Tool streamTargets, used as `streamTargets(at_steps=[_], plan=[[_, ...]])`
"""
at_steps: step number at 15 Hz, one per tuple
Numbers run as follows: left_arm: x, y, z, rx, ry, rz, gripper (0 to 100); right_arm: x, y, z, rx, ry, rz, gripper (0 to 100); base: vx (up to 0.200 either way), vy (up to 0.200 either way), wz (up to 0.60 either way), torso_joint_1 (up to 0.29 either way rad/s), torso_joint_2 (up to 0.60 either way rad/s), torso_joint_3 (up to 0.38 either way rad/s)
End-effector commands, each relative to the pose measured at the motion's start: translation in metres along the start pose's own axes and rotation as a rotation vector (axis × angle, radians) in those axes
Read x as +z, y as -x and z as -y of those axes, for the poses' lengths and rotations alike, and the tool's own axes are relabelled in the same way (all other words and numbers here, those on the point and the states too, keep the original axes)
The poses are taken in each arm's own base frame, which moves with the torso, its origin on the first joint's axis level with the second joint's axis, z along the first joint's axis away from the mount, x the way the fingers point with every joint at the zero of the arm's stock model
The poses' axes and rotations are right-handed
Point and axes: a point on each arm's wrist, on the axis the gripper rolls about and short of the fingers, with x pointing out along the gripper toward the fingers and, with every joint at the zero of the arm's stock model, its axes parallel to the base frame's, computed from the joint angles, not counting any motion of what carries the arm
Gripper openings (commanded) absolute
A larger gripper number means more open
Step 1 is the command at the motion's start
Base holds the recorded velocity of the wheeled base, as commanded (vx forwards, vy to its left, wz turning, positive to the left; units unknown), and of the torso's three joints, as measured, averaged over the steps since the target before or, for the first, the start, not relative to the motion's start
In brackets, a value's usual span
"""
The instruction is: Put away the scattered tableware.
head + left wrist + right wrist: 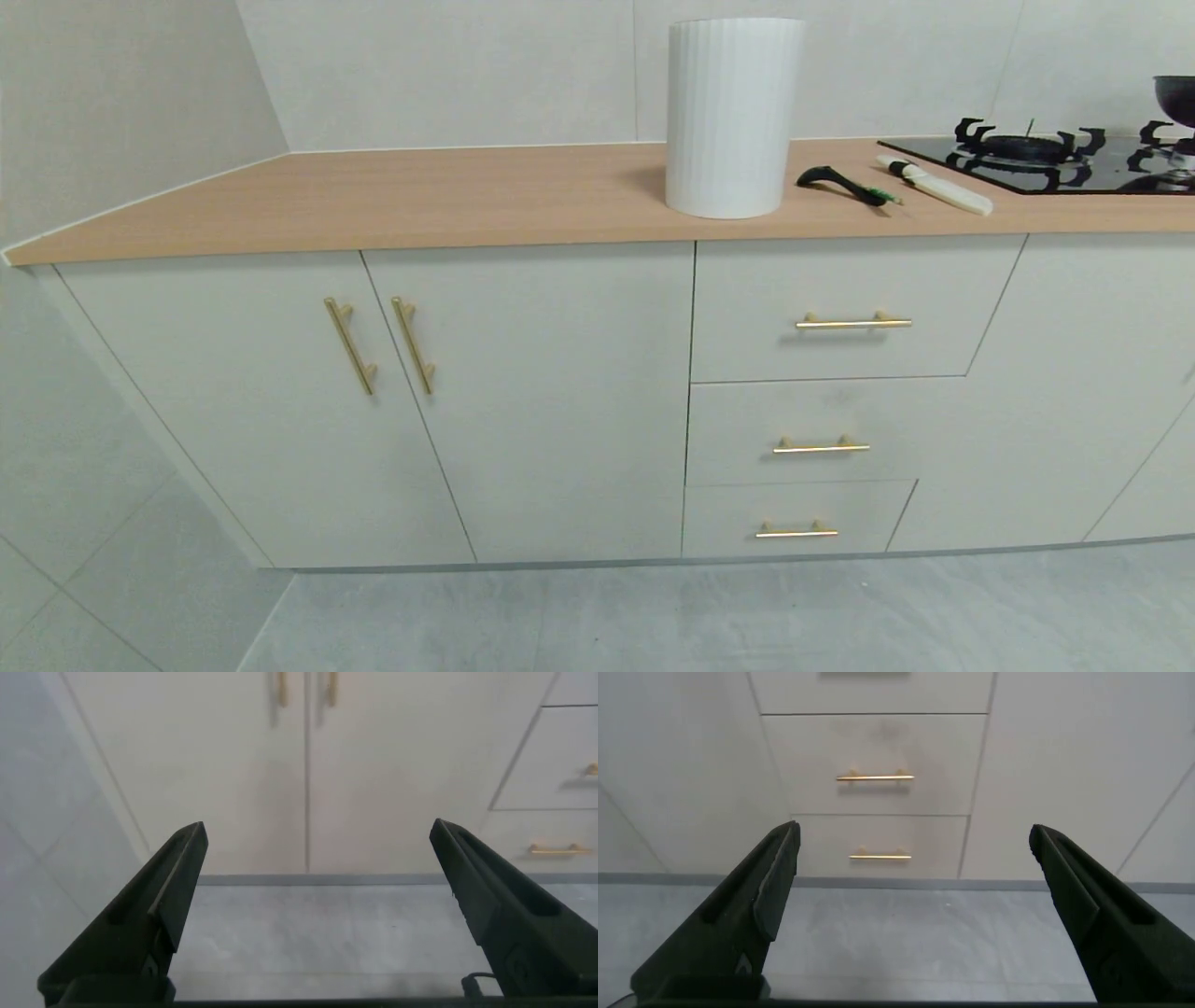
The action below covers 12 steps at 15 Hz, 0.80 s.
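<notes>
On the wooden countertop (pixel 420 196) lie a black-handled peeler (pixel 840 183) and a white-sheathed knife (pixel 935 185), just right of a tall white ribbed container (pixel 733 117). My left gripper (pixel 318 835) is open, held low above the floor and facing the double cabinet doors (pixel 304 756). My right gripper (pixel 915 835) is also open and empty, low before the stack of drawers (pixel 875 761).
A black gas hob (pixel 1055 159) with pan supports sits at the counter's right end, a dark pot (pixel 1176 93) on it. Below are two cabinet doors (pixel 373 392) and three drawers with gold handles (pixel 852 323). Grey tiled floor (pixel 653 616) lies in front.
</notes>
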Motion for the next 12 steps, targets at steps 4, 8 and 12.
streamTargets(at_steps=[4,8,12], plan=[[0.0,-0.0001,0.0,0.0,0.001,-0.001,100,0.0001,-0.0001,0.0,0.0,0.0,-0.001,100,0.0,-0.05,0.0,0.001,0.0,-0.001],[0.0,-0.0001,0.0,0.0,-0.001,-0.001,100,0.0,0.0,0.0,0.0,0.0,0.0,100,0.0,0.0,0.0,0.0,0.0,0.0],[0.0,-0.0001,0.0,0.0,-0.001,-0.001,100,0.0,0.0,0.0,0.0,0.0,0.0,100,0.15,0.0,0.0,-0.003,0.0,0.005]])
